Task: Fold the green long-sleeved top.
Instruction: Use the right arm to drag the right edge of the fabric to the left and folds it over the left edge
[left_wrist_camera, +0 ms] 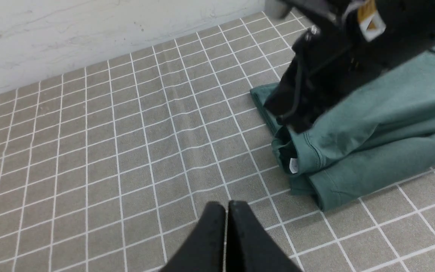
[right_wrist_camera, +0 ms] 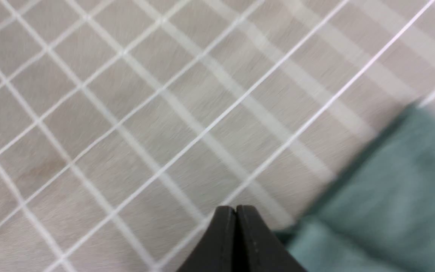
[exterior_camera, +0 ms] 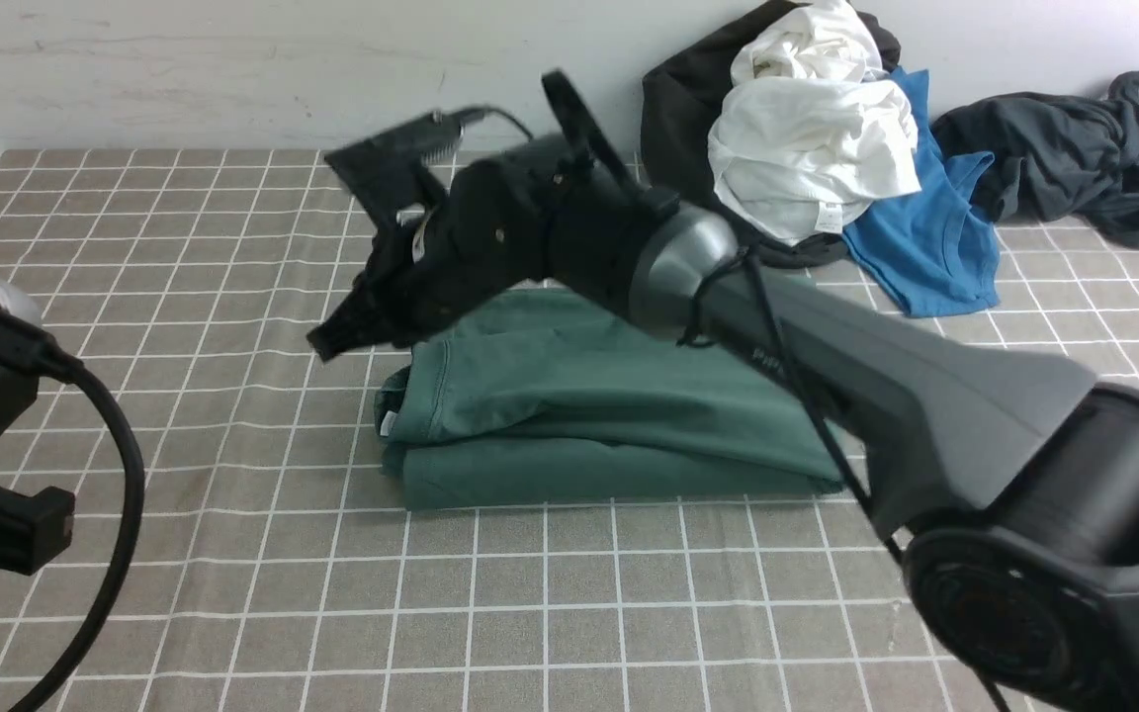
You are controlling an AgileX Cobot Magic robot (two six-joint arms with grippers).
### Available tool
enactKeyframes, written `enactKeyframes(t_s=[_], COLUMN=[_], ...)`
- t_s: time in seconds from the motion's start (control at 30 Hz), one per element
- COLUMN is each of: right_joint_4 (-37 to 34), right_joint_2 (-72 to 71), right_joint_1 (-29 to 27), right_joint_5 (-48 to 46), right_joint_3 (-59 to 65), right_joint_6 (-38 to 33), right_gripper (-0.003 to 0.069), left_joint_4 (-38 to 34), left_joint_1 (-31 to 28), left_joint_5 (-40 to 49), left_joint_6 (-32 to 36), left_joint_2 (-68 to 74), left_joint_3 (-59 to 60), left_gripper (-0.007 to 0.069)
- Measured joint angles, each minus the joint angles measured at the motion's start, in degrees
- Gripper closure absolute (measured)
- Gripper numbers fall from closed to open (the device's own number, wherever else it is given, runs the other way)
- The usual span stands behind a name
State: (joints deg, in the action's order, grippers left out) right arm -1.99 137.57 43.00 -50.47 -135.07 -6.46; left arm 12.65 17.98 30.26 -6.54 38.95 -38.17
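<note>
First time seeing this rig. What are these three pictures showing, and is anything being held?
A robot with two arms. The wide picture looks forward from between them; the other two come from cameras on its wrists. The right pincer is shut and empty near the edge of the folded green long-sleeved top on the checked tablecloth. The left pincer is shut, holding nothing. A white garment, blue shirt and dark grey garment lie at the back.

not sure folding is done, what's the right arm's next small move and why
Probably retract the right gripper: the green top already lies in a compact folded stack, and both it and the left gripper are shut, holding nothing.
</note>
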Motion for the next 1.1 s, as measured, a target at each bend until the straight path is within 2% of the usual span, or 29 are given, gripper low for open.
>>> enactKeyframes(t_s=[0.03, 0.07, 0.17, 0.3, 0.4, 0.53, 0.7, 0.97, 1.1], right_joint_4=[0.0, 5.2, 11.3, 13.2, 11.3, 5.9, 0.1, -0.4, -0.1], right_joint_2=[-0.3, -2.8, -5.5, -5.1, -1.7, 4.7, 6.2, 4.3, 5.4], right_joint_1=[0.0, -0.4, -1.2, -2.6, -3.2, -3.3, -2.6, -2.0, -2.0], right_joint_5=[-0.4, -3.6, -9.3, -17.0, -20.3, -20.8, -21.0, -20.6, -14.0], right_joint_3=[-0.1, -0.6, -1.2, -1.3, -1.3, -1.2, -1.1, -4.8, -5.2], right_joint_6=[0.1, 1.0, 3.3, 4.5, 4.6, 4.6, 3.2, 2.2, 2.2], right_gripper=[0.067, 0.067, 0.067, 0.067, 0.067, 0.067, 0.067, 0.0671, 0.0671], left_joint_4=[0.0, 0.0, -0.3, -0.6, -0.6, -0.6, -0.6, -0.7, -0.9], left_joint_1=[0.0, 0.0, 0.0, 0.0, 0.0, 0.0, 0.0, 0.0, 0.0], left_joint_5=[0.0, 0.0, 0.0, 0.0, 0.0, 0.0, 0.0, 0.0, 0.0], left_joint_6=[0.0, 0.0, 0.0, 0.0, 0.0, 0.0, 0.0, -0.1, -0.1], left_joint_2=[0.0, 0.0, 0.0, 0.0, 0.0, 0.0, 0.0, 0.0, 0.0], left_joint_3=[0.0, 0.0, 0.0, 0.0, 0.0, 0.0, 0.0, 0.0, 0.0], left_gripper=[0.0632, 0.0632, 0.0632, 0.0632, 0.0632, 0.0632, 0.0632, 0.0632, 0.0632])
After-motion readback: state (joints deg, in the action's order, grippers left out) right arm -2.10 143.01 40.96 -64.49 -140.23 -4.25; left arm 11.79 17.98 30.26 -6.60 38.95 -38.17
